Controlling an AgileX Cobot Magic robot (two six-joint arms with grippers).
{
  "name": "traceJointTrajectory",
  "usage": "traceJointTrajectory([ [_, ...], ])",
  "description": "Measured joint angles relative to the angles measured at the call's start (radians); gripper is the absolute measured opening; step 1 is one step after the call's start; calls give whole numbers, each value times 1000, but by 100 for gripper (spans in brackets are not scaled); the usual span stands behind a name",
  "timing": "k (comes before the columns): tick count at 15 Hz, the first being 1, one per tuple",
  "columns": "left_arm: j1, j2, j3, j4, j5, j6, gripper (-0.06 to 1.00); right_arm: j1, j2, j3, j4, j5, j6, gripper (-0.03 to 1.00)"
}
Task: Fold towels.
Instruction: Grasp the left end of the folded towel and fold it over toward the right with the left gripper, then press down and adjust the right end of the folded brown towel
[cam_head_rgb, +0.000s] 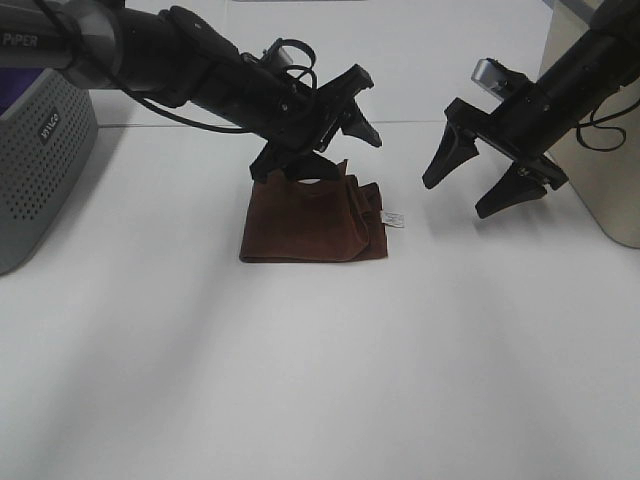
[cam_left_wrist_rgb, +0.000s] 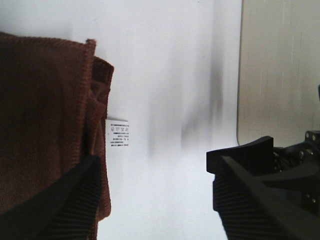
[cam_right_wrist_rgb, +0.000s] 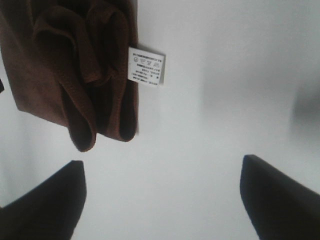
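White table (cam_head_rgb: 320, 400) fills the lower frame; at centre lies the folded brown towel (cam_head_rgb: 310, 232), tag (cam_head_rgb: 393, 219) at its right edge. Left gripper (cam_head_rgb: 338, 155) hangs over the towel's upper edge, jaws apart. Right gripper (cam_head_rgb: 455, 198), right of the tag, gapes too, holding nothing.

table (cam_head_rgb: 320, 380) — white; grey perforated box (cam_head_rgb: 40, 170) — left; beige panel (cam_head_rgb: 612, 190) right

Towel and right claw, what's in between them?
Only bare table and the white tag of the towel, poking toward the right gripper, as the exterior high view shows.
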Motion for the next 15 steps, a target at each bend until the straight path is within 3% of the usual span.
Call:
traceJointTrajectory([
  [2,46,-40,0,11,5,129,62,1,0,0,82,29,-36,79],
  [5,147,-87,-1,132,36,167,62,71,0,0,211,28,-134,79],
  [7,181,-88,-2,203,76,132,62,133,0,0,249,7,-157,79],
  [9,210,-87,-2,373,139,39,62,238,0,0,405,-65,-233,78],
  [10,215,-87,-2,419,155,-2,62,258,1,0,465,-99,-262,77],
  [12,221,-87,-2,473,189,-80,62,268,26,0,540,-178,-283,77],
  [15,223,-88,-2,484,191,-97,62,267,93,0,549,-252,-297,77],
])
